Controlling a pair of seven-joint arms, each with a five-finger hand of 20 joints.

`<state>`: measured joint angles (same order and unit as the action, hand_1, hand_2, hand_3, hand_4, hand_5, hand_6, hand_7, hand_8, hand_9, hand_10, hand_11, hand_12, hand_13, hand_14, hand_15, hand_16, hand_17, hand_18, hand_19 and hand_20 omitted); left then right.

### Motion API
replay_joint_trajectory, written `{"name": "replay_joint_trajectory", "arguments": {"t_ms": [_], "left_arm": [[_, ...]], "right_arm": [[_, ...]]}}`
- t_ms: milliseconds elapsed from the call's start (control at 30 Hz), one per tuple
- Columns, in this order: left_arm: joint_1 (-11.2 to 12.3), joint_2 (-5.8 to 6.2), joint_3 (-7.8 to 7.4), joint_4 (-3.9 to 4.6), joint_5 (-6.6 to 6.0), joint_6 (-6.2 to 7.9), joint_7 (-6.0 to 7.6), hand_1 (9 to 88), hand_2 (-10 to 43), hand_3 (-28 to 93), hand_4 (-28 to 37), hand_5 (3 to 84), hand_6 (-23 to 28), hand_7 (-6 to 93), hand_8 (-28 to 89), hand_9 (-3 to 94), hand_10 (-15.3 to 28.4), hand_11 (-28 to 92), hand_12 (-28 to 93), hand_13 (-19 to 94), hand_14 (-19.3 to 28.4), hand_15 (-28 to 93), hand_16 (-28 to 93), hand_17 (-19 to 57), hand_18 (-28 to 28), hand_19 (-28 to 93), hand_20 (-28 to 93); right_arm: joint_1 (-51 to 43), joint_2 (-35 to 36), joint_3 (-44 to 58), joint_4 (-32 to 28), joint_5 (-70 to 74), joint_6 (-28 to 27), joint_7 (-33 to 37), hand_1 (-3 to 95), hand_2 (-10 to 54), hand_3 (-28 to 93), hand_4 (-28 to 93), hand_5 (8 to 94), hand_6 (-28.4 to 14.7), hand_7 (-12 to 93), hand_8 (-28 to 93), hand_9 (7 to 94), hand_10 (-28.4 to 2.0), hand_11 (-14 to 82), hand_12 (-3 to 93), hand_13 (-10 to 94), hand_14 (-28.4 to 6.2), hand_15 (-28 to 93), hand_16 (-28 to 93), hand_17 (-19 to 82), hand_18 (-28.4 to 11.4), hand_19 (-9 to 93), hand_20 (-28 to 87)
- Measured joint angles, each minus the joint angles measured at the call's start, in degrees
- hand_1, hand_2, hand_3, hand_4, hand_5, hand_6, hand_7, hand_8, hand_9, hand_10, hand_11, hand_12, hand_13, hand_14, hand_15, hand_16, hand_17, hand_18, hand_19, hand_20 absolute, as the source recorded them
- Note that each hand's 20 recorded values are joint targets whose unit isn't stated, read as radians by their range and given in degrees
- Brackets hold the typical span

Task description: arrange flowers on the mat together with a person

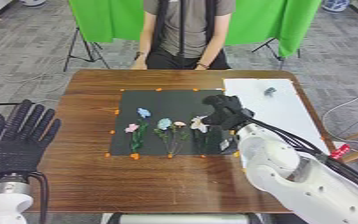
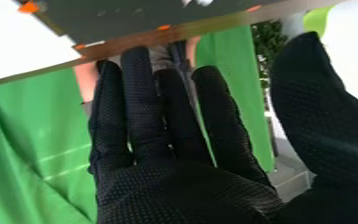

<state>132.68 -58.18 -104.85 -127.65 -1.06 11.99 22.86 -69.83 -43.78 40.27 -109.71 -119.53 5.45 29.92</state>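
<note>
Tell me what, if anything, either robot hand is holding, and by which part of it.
Nothing: the right robot hand has straight fingers and thumb apart, and the left robot hand is open and empty.

The left arm holds its hand at near left, fingers straight and slightly spread. The right arm angles inward from near right, its hand open, thumb well apart.
</note>
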Motion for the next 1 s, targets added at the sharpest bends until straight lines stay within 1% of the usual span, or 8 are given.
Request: {"name": "replay_joint_trajectory", "arguments": {"t_ms": [167, 267, 300, 400, 567, 667, 800, 1000], "left_arm": [[-0.12, 0.00, 0.00, 0.00, 0.27, 0.04, -0.03, 23.1, 16.0, 74, -28.3, 42.2, 7.6, 11.0, -9, 37.4, 14.2, 15, 7, 28, 12.9, 25, -8, -6.0, 12.9, 31, 12], [-0.43, -0.02, 0.11, 0.01, 1.06, 0.12, -0.15, 23.0, 16.2, 73, -28.3, 42.2, 7.6, 11.1, -9, 37.4, 14.0, 16, 7, 27, 12.7, 24, -8, -5.9, 12.8, 31, 11], [-0.61, -0.07, 0.19, 0.04, 1.31, 0.12, -0.16, 23.0, 16.2, 74, -28.3, 42.2, 7.5, 11.1, -9, 37.4, 14.0, 16, 7, 27, 12.7, 24, -8, -5.9, 12.8, 31, 11], [-1.18, -0.10, 0.42, 0.08, 1.84, 0.11, -0.18, 23.0, 16.2, 74, -28.3, 42.1, 7.5, 11.1, -10, 37.1, 14.0, 16, 7, 27, 12.6, 24, -8, -6.0, 12.8, 31, 11], [-1.49, -0.10, 0.42, 0.08, 2.12, 0.02, -0.19, 22.8, 16.1, 74, -28.3, 41.5, 7.4, 10.8, -10, 36.6, 13.9, 15, 7, 27, 12.5, 24, -8, -6.0, 12.7, 31, 11], [-1.46, -0.10, 0.15, 0.08, 2.29, -0.13, -0.19, 22.7, 16.0, 74, -28.3, 41.2, 7.2, 10.8, -10, 36.2, 13.7, 15, 7, 27, 12.5, 23, -8, -6.0, 12.7, 31, 11], [-1.32, -0.10, -0.44, 0.07, 2.42, -0.33, -0.20, 22.6, 16.0, 74, -28.3, 40.9, 7.0, 10.7, -10, 36.0, 13.7, 15, 7, 27, 12.5, 23, -7, -6.0, 12.7, 30, 11], [-1.29, -0.10, -0.59, 0.08, 2.43, -0.57, -0.11, 22.6, 16.1, 73, -28.3, 40.9, 7.1, 10.8, -10, 35.8, 13.7, 15, 7, 27, 12.6, 23, -7, -6.1, 12.7, 30, 11]], "right_arm": [[-5.36, 1.19, 7.49, -2.81, 2.18, 2.92, -0.86, 24.8, 6.2, 75, -24, 40.1, -5.7, 13, -10, 38.0, -19.0, 10.3, 17.1, 32, -17.1, 34, 14, 12, -19.2, 59, 9], [-9.16, 2.13, 12.17, -5.78, 9.61, 8.51, -0.86, 22.7, 7.6, 74, -23, 39.5, -6.0, 12, -9, 36.5, -19.2, 8.4, 16.5, 30, -17.4, 30, 14, 11, -19.0, 56, 8], [-10.51, 2.28, 14.01, -6.69, 12.88, 10.01, -1.22, 22.7, 7.8, 74, -23, 39.1, -5.9, 12, -9, 35.1, -18.6, 7.6, 16.4, 28, -17.0, 28, 14, 10, -18.4, 54, 7], [-15.46, 2.32, 21.31, -8.20, 23.34, 12.34, -6.15, 21.8, 8.4, 74, -23, 36.7, -4.8, 11, -9, 31.6, -17.2, 4.0, 16.2, 24, -16.1, 20, 18, 8, -17.4, 47, 7], [-25.68, 0.97, 35.89, -7.20, 36.21, 10.35, -24.86, 20.0, 9.0, 73, -23, 35.6, -4.0, 10, -8, 30.5, -16.0, 1.5, 15.7, 24, -15.9, 14, 22, 7, -17.3, 43, 9], [-30.81, -0.13, 42.50, -6.99, 43.12, 7.00, -32.14, 19.1, 9.2, 73, -23, 34.8, -3.8, 9, -8, 30.0, -15.7, 1.2, 15.8, 24, -15.9, 13, 23, 7, -17.3, 42, 10], [-35.14, -1.16, 46.30, -6.71, 55.02, 6.42, -34.87, 18.1, 9.3, 74, -23, 34.4, -3.6, 9, -8, 29.8, -14.8, 1.1, 15.7, 24, -15.8, 11, 24, 7, -17.2, 40, 10], [-39.84, -3.13, 49.47, -6.78, 71.10, 6.35, -36.08, 17.9, 9.5, 74, -22, 34.6, -3.6, 9, -7, 29.4, -14.7, 1.0, 15.8, 24, -15.7, 9, 25, 7, -17.1, 39, 11]]}}
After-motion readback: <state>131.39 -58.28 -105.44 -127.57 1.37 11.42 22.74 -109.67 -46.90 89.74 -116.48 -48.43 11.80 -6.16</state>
